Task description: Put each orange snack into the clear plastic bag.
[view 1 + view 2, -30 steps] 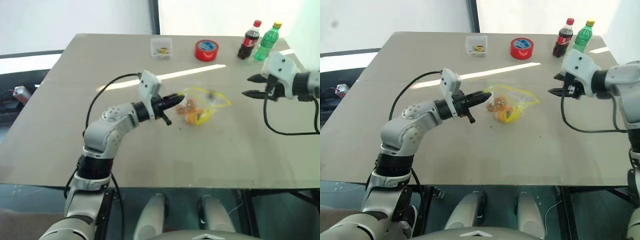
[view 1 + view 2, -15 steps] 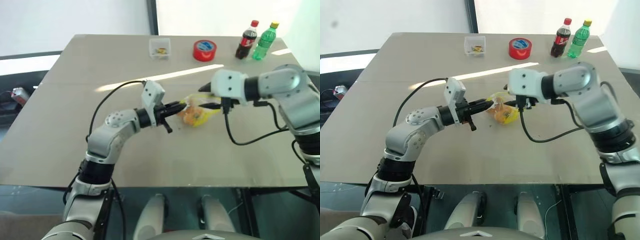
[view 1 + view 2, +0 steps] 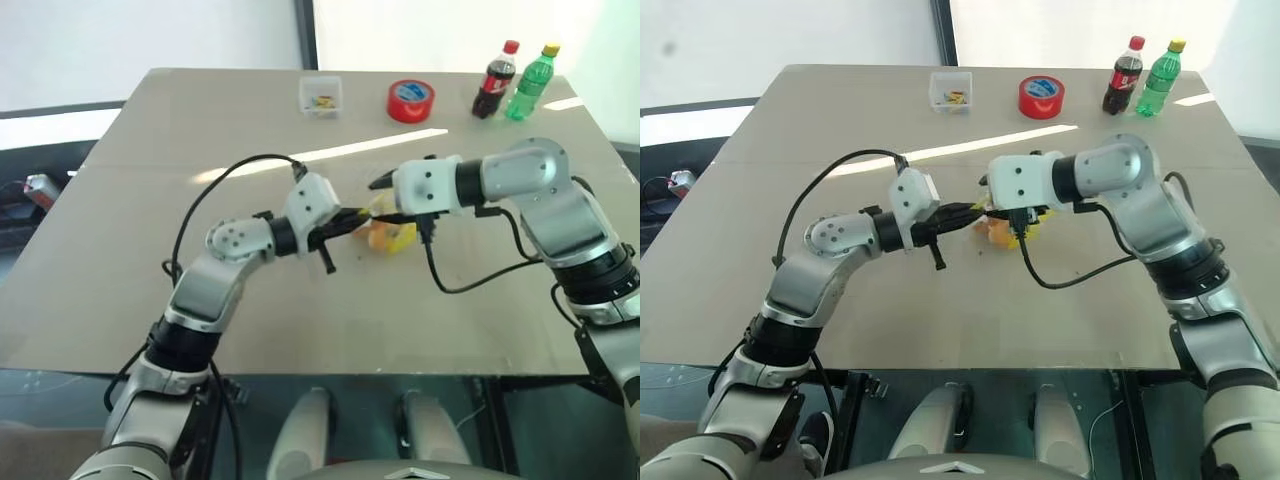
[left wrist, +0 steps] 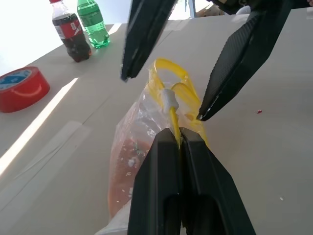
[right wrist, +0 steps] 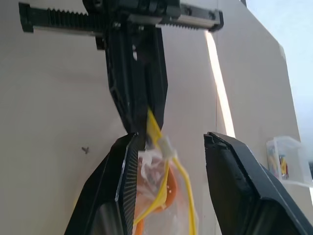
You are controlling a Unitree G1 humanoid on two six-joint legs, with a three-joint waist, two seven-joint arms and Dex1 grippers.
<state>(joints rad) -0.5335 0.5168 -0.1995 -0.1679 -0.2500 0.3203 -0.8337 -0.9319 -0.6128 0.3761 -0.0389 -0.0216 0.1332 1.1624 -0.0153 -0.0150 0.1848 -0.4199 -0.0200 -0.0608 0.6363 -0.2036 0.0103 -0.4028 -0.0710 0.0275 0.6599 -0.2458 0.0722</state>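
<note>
The left gripper (image 4: 178, 139) is pressed together on the yellow strip of the clear plastic bag (image 4: 146, 147), holding it up off the table (image 3: 300, 300) near its middle. The right gripper (image 5: 168, 147) stands spread, one finger either side of the bag's top — not yet closed on it. Orange snacks (image 5: 166, 193) show through the plastic, already inside. None lies loose on the table, so the filling looks done — closing the strip seems all that remains.
</note>
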